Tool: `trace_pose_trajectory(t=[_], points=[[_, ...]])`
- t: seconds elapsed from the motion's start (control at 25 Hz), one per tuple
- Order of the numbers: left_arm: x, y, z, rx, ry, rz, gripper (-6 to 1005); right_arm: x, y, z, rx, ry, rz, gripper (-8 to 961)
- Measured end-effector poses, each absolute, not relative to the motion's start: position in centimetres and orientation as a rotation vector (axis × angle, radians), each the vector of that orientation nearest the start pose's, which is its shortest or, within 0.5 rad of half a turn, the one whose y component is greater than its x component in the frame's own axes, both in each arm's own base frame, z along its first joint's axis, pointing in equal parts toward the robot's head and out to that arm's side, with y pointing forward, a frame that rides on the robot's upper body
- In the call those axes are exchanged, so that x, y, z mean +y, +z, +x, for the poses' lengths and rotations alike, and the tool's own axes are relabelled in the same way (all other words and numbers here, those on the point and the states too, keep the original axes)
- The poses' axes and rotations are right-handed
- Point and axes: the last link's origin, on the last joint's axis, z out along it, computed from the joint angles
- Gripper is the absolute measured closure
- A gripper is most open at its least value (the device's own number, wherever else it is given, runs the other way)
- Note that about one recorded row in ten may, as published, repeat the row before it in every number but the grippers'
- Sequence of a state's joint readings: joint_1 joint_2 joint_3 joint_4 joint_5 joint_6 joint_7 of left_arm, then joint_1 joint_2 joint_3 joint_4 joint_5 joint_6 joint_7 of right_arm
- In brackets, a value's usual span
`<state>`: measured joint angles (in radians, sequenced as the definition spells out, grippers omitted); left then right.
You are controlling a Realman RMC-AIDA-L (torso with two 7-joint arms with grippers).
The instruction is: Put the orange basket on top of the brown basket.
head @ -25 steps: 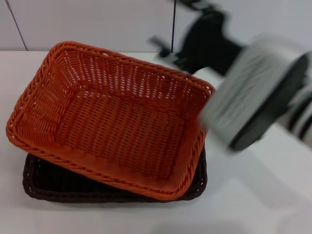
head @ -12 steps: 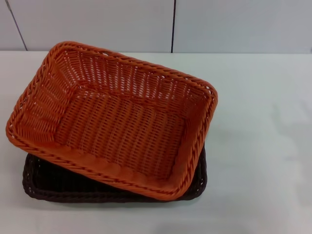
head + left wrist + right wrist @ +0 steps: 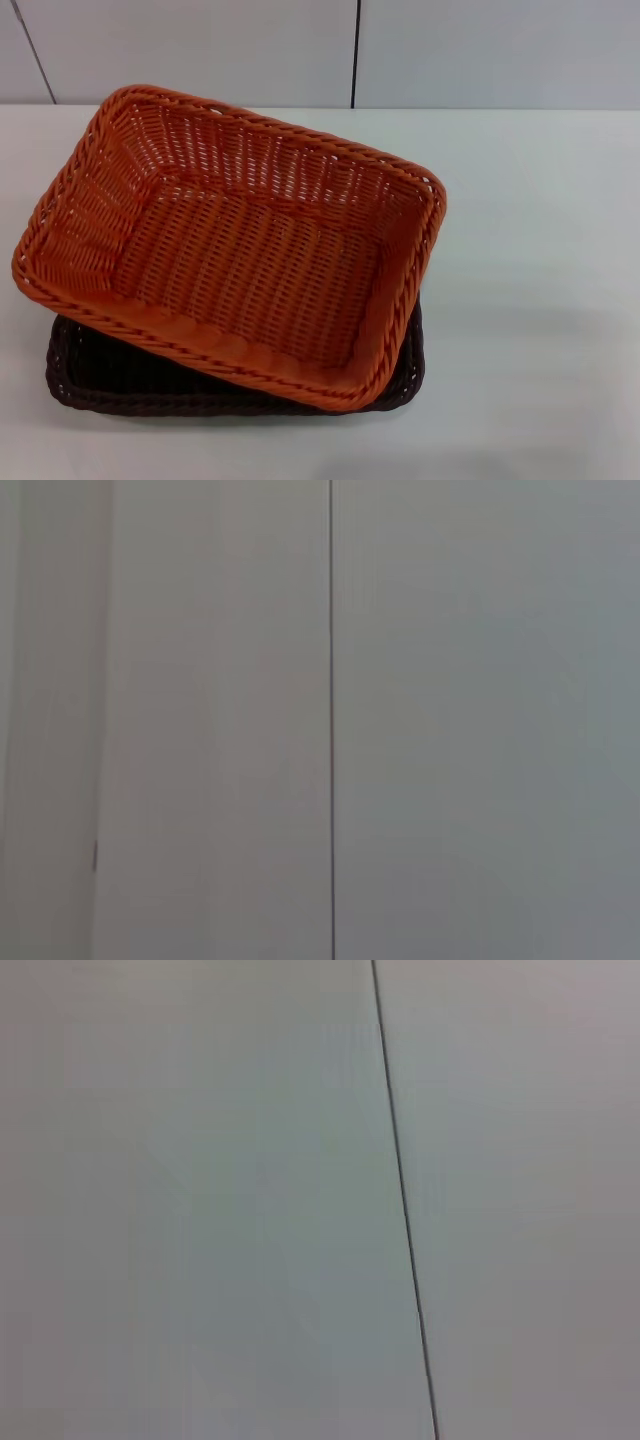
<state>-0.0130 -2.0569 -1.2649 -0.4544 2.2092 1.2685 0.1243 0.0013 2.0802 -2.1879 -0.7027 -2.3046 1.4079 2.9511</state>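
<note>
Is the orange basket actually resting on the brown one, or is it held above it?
Touching. The head view shows the orange basket lying askew on the brown basket, its near rim pressed on the brown rim, with no gripper in view.

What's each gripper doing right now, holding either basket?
Left gripper: not in view, state cannot be told.
Right gripper: not in view, state cannot be told.
Orange basket sits on the brown basket, unheld.

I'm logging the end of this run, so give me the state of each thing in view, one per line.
orange basket: upright, empty, resting on the brown basket, skewed at an angle to it.
brown basket: upright on the table, mostly covered, its near edge and corners showing.
table: bears the stacked baskets.
Left and right grippers: not in view.
</note>
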Motion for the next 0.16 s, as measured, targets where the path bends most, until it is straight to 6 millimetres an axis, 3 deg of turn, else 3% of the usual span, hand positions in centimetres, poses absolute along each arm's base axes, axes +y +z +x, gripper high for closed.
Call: trace_pose_trajectory(t=[0.16], points=[[21.16,7.64,-41.99,-0.572,-0.442,-0.926,214,24.32,1.76,30.99,0.389,0.794,-1.186,208]])
